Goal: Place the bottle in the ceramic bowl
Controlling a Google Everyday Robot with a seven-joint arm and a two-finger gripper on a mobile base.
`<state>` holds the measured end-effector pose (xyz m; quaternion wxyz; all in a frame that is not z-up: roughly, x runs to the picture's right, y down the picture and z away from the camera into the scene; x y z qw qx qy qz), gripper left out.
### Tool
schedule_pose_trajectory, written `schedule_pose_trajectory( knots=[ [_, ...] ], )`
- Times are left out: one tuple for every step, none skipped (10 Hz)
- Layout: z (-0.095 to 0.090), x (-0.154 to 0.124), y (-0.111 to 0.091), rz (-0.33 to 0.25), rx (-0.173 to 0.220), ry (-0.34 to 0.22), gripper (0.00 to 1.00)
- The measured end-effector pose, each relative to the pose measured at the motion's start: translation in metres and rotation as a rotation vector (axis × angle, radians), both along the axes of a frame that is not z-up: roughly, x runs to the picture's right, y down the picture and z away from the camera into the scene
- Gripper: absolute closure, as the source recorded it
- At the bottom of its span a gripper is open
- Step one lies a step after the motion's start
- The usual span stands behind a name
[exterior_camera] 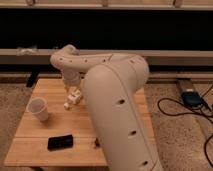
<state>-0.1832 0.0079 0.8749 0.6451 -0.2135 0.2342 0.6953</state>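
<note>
My gripper [75, 95] hangs low over the middle left of the wooden table [30, 150], at the end of the cream arm. A small whitish bottle [66, 105] shows right at the gripper's lower left tip, close to the table top; I cannot tell whether it is held or lies there. The orange-red ceramic bowl is hidden behind the arm's bulky body, which fills the centre of the view.
A white paper cup [39, 109] stands left of the gripper. A black flat device [60, 142] lies near the front edge. A dark red object [96, 143] peeks out beside the arm. Cables and a box [190, 97] lie on the floor at right.
</note>
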Motion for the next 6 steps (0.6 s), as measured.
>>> schedule_pose_trajectory(
  knots=[
    [0.018,-0.003,-0.006,0.019,0.004,0.015,0.35],
    [0.027,-0.002,-0.008,0.028,0.008,0.025,0.35],
    [0.04,0.0,-0.007,0.039,0.005,0.036,0.35],
    [0.049,-0.002,-0.001,0.039,-0.001,0.041,0.35],
    [0.054,-0.007,0.003,0.041,-0.005,0.04,0.35],
    [0.058,-0.01,0.004,0.044,-0.008,0.039,0.35]
  ],
)
